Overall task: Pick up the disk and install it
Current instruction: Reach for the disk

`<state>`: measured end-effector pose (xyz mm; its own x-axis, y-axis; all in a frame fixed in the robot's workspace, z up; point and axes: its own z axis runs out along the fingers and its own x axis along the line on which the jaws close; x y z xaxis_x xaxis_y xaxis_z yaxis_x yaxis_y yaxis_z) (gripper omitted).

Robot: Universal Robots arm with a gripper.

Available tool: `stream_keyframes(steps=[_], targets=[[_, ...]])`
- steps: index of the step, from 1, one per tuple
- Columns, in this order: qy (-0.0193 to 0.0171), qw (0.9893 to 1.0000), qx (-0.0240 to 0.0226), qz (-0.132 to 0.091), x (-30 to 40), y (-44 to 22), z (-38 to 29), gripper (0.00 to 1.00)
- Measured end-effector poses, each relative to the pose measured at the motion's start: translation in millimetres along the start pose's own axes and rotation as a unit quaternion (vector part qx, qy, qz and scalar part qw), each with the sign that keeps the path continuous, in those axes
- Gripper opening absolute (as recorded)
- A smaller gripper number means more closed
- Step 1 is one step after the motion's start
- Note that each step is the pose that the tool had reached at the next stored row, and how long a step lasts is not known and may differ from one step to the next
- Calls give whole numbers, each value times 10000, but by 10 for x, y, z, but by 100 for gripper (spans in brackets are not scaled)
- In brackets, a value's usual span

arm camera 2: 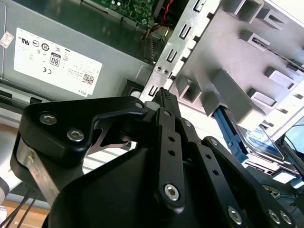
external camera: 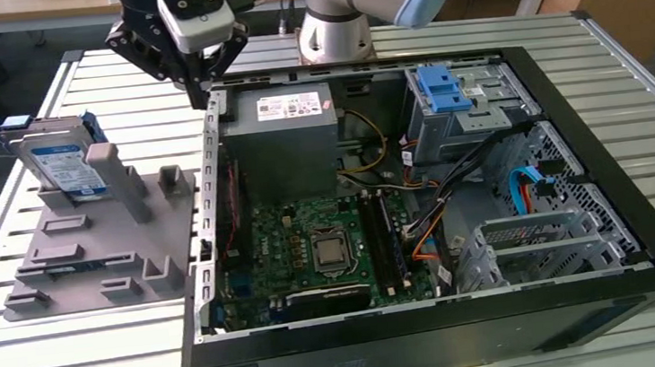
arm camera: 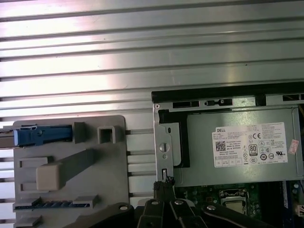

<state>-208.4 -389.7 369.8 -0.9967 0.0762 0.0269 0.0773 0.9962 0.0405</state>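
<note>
End effector (external camera: 198,102) pointing down (closed), over case (external camera: 439,339)

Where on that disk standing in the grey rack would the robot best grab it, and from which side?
Probably from above, pinching the top edge across its two flat faces. The disk stands on edge in the grey holder, so its upper part sticks up free, while the holder's posts crowd its lower part and one face.

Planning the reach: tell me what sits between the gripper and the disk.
In the exterior view, bare table slats and the grey fixture's upright post separate gripper from disk.
</note>
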Motion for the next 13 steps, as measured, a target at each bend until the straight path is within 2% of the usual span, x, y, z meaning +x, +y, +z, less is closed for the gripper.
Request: stream_keyframes(steps=[4,13], targets=[[0,10000,0,0,31,2,5,11],[0,10000,0,0,47,11,6,11]])
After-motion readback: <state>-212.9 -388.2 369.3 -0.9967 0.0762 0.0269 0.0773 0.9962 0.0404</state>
